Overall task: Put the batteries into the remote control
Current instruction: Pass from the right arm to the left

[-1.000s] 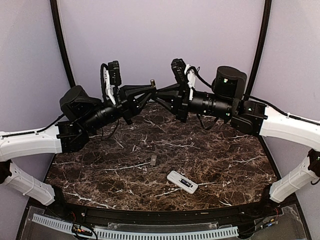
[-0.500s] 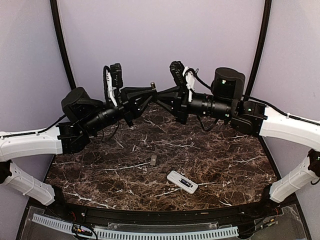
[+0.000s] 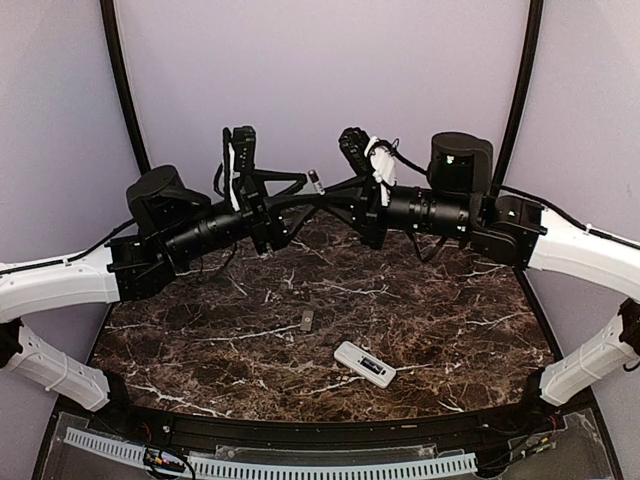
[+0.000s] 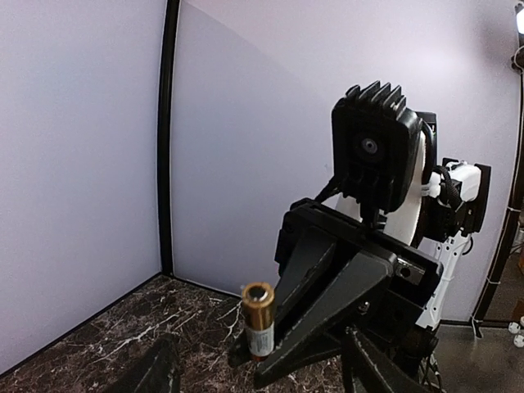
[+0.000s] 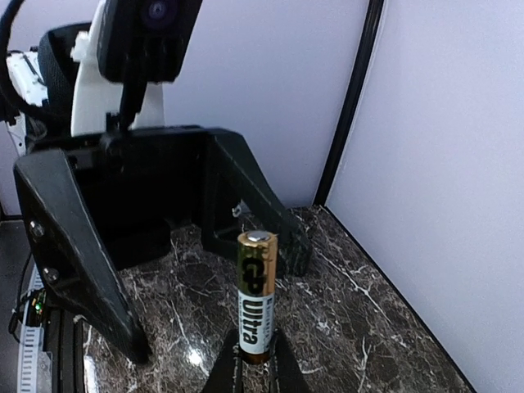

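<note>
Above mid-table, your left gripper stands open around one battery; right gripper pinches its base. Second battery lies in remote control on table. One loaded already, I'd judge.

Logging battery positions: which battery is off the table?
The battery pinched in the right gripper, high between the arms. The other battery lies in the remote on the table.
</note>
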You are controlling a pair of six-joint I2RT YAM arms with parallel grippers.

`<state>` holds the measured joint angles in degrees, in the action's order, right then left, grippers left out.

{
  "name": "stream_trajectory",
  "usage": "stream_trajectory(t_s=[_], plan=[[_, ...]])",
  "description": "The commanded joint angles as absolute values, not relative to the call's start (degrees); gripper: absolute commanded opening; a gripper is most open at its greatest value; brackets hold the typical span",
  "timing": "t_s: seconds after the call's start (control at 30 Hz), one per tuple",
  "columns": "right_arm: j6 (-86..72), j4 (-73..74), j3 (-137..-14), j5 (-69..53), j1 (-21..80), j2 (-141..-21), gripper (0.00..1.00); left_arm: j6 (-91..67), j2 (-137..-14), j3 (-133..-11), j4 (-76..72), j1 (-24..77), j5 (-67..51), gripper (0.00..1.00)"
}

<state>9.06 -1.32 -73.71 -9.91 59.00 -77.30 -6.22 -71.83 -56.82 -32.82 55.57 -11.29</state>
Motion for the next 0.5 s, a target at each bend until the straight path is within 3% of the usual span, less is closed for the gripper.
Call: stream_trajectory(t_s=[0.0, 0.17, 0.3, 0.47], plan=[[20.3, 16.8, -77.5, -7.8, 59.3, -75.8, 0.00, -3.9, -69.9, -65.1, -16.8, 55.7, -15.9, 0.68], [30.1, 30.8, -81.3, -13.9, 59.3, -76.5, 0.00, 10.1, -69.7, -70.5, 5.4, 55.6, -21.3, 0.69], [29.8, 34.2, -83.4, -15.4, 59.3, -77.3, 0.00, 19.2, -69.1, -73.7, 14.5, 55.7, -24.4, 0.69], [28.4, 33.2, -83.1, -17.1, 59.6, -77.3, 0.00, 23.7, -71.6, -76.9, 19.3, 55.6, -25.1, 0.57]])
